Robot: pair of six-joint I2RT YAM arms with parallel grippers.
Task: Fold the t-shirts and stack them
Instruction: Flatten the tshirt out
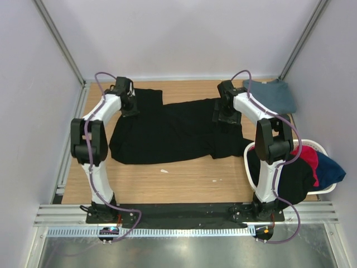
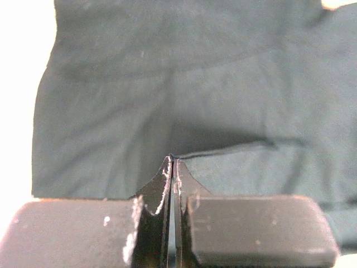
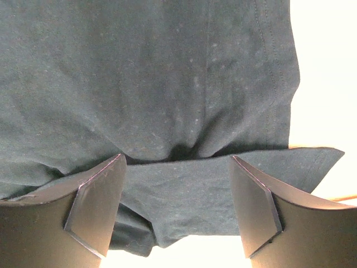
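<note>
The large black t-shirt (image 1: pixel 167 134) lies spread across the wooden table (image 1: pixel 184 181), and both grippers are over it, the left one raised. The left gripper (image 2: pixel 172 163) has its fingers (image 2: pixel 159 192) pressed tip to tip. A raised crease of the black cloth runs off from those tips toward the right finger's side, so a thin fold appears to be pinched there. Ahead of the tips the cloth is smooth, and bare table shows beyond the cloth edge outside the left finger. The right gripper (image 3: pixel 176 159) has its fingers (image 3: pixel 97 201) wide apart and nothing clamped. A folded-over band of the same shirt lies flat between them and passes under both tips. Its loose end pokes out past the right-hand finger onto bare table, and more black cloth fills the view ahead of the tips. Just beyond and to the outer side of the right fingers, a folded slate-blue t-shirt (image 1: pixel 276 95) sits at the far corner, apart from the black one. Behind that arm a white basket (image 1: pixel 319 146) holds another black shirt (image 1: pixel 293 178), a magenta-red shirt (image 1: pixel 310 159) and a blue shirt (image 1: pixel 333 170). A small white scrap (image 1: pixel 164 171) lies near the black shirt's near hem.
</note>
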